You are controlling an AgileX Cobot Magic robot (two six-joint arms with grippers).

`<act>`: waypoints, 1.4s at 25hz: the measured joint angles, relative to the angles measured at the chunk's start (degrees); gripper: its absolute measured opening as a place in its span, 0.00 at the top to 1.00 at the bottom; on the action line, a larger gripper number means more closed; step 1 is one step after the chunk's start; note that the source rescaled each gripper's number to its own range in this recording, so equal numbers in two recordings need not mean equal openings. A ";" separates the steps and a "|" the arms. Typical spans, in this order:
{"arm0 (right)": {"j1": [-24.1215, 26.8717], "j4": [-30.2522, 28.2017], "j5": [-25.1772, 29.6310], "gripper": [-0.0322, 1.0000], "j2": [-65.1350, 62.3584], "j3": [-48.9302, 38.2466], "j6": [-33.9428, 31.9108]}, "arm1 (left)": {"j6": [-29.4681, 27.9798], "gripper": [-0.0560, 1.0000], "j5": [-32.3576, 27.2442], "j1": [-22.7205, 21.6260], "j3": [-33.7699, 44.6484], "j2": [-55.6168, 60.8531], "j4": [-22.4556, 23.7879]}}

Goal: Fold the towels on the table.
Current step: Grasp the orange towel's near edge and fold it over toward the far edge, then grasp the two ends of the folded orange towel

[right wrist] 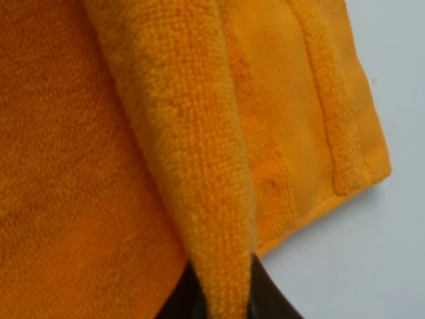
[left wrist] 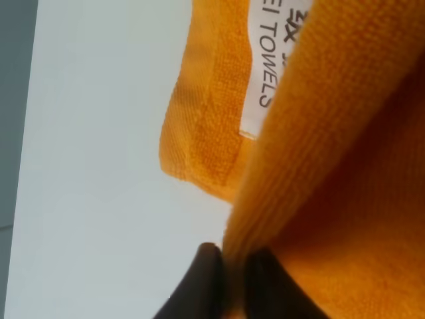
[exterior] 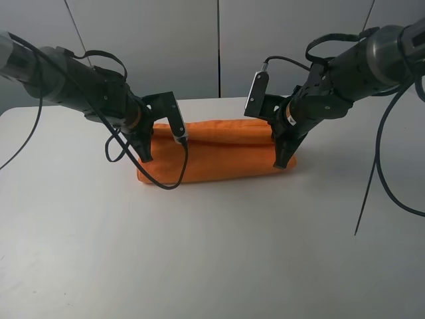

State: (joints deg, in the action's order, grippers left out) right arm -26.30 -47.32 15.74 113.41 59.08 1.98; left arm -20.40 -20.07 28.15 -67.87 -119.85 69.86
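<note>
Two narrow grips, yours: left gripper (exterior: 145, 157) fingers (left wrist: 206, 282) pinch orange towel (exterior: 222, 159) fold beside white label (left wrist: 273, 63); right gripper (exterior: 284, 163) fingers (right wrist: 273, 296) pinch fold at other end, on table (exterior: 199, 259).

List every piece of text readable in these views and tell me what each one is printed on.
"EI TOWELS": on the white label sewn at the edge of the orange towel, left wrist view; a fold of the cloth hides the start of the line.
A second line on the same label: mostly covered by the fold, too cut off to read.
Exterior high and right wrist views: no readable text.
</note>
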 joint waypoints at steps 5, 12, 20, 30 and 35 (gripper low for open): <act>0.00 -2.63 0.00 0.19 0.00 0.00 -1.22 | -0.53 0.07 0.00 -0.10 -0.04 0.17 0.22; 0.08 -8.86 0.85 0.00 -2.48 0.00 -6.35 | -1.44 0.00 -0.67 -0.10 -1.09 4.32 0.81; 0.08 -5.66 4.31 0.00 -9.03 0.00 -18.30 | -1.54 0.00 -2.99 -0.10 -1.26 8.87 -9.67; 0.08 12.45 13.74 0.00 -11.03 0.00 -20.64 | -2.75 0.00 -12.48 -0.60 -1.48 9.26 -39.50; 2.42 26.02 14.69 0.00 -12.80 0.00 -15.22 | -3.40 0.00 -16.12 -5.40 -1.61 9.26 -50.42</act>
State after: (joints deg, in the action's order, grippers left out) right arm -23.89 -21.31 30.43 100.61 59.08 -13.24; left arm -23.80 -36.19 22.75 -69.48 -110.60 19.44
